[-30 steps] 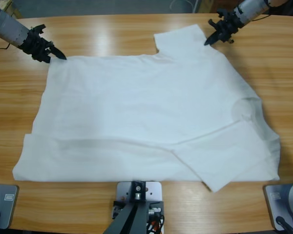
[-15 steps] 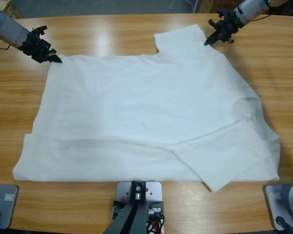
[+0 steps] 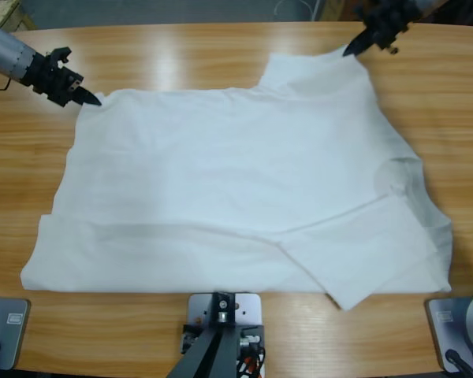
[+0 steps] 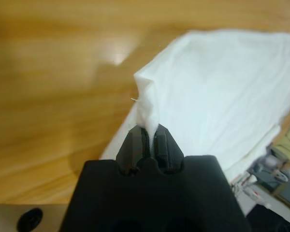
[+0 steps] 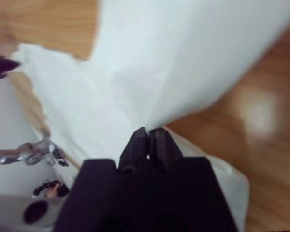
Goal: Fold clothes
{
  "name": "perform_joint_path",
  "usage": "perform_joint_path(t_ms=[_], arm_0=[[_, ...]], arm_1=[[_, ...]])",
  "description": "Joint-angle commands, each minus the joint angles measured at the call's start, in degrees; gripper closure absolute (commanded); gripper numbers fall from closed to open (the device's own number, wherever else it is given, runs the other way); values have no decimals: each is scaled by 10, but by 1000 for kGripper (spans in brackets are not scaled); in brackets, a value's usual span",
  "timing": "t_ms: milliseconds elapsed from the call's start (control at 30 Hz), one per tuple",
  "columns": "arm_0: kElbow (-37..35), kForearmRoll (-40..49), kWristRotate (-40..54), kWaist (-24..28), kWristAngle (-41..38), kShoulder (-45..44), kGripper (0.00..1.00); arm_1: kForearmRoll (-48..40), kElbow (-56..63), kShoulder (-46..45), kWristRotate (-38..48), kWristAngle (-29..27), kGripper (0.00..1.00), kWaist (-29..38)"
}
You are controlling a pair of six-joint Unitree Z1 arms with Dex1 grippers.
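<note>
A white T-shirt (image 3: pixel 236 197) lies spread across the wooden table (image 3: pixel 181 55), its near side folded over in flaps. My left gripper (image 3: pixel 91 99) is at the shirt's far left corner, shut on a pinch of the white cloth (image 4: pixel 147 104), which rises from its tips (image 4: pixel 150 131). At the far right, my right gripper (image 3: pixel 353 50) is shut on the sleeve edge. In the right wrist view the cloth (image 5: pixel 183 63) hangs stretched up from the closed tips (image 5: pixel 149 133).
Bare wood runs along the far edge of the table and on both sides of the shirt. The left arm (image 3: pixel 12 55) comes in from the upper left corner, the right arm (image 3: pixel 390 16) from the upper right.
The right gripper has moved up and away toward the far edge, pulling the sleeve taut with it. The left gripper has closed on the shirt's far left corner and shifted slightly outward.
</note>
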Motion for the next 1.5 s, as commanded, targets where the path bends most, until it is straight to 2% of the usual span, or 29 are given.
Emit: perform_joint_path(t_ms=[33,467,667,800,900,1067,1500], arm_0=[[65,12,1,-6,-40,-44,1000],[242,18,10,-6,-46,-197,1000],[256,60,25,-13,12,-265,1000],[249,84,27,-15,14,-290,1000],[227,140,26,-20,43,-290,1000],[224,227,39,-8,112,-244,1000],[221,237,67,-22,125,-189,1000]], arm_1=[[7,165,-103,-13,20,1000,0],[-27,386,-274,5,19,1000,33],[-45,512,-340,24,-20,1000,34],[-60,584,-374,46,-44,1000,33],[-60,611,-394,51,-76,1000,33],[-63,634,-398,51,-92,1000,33],[-66,661,-394,52,-96,1000,33]])
